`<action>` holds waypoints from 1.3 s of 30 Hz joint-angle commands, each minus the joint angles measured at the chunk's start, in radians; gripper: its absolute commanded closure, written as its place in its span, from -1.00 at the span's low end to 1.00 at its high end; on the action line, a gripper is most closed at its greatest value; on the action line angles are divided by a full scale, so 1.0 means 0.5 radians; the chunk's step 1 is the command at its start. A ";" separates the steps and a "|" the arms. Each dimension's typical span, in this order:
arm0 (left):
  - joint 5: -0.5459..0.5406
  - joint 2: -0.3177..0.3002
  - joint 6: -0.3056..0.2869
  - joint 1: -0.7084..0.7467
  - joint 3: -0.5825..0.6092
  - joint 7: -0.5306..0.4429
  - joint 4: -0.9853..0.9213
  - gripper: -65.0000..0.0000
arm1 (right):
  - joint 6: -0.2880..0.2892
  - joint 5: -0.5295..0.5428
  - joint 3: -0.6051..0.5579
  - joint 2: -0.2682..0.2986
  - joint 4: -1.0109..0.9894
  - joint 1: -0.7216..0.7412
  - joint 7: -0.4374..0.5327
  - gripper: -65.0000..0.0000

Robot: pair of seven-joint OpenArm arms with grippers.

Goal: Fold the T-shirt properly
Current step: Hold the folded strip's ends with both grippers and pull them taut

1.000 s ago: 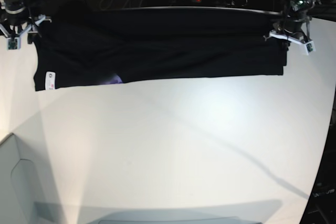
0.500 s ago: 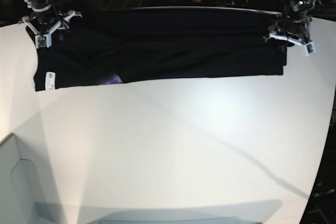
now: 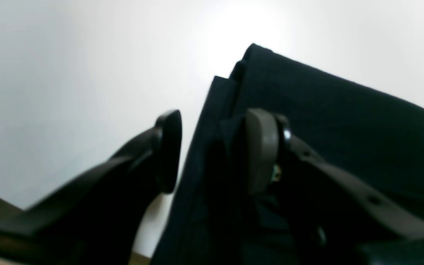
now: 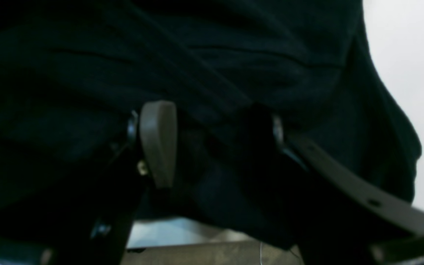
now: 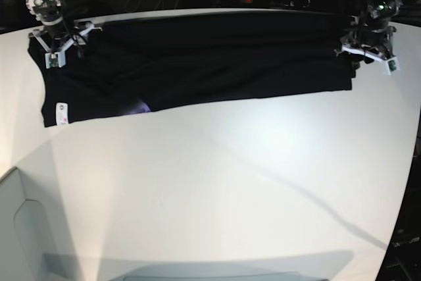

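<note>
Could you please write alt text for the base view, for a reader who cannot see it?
A black T-shirt lies in a long band across the far side of a white table, with the right gripper at one end and the left gripper at the other.

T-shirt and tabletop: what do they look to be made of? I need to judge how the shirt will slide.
The T-shirt looks like soft matte black knit cloth: it lies in limp layered folds with stepped edges, no sheen. The table looks like a smooth, hard white laminate or painted board: it shows soft glare and clean shadows. The exact fibre and surface cannot be told.
</note>
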 commanded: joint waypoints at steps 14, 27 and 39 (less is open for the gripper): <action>-0.017 -0.008 0.011 0.085 -0.003 -0.027 0.020 -0.01 | 0.027 -0.043 -0.008 0.006 0.015 0.015 -0.039 0.00; -0.020 -0.008 0.007 0.079 0.120 -0.042 -0.214 -0.28 | 0.027 -0.043 -0.011 0.000 0.015 0.015 -0.042 0.00; -0.011 -0.011 0.007 -0.016 0.212 -0.042 -0.419 1.00 | 0.027 -0.043 -0.011 -0.003 0.015 0.015 -0.048 0.00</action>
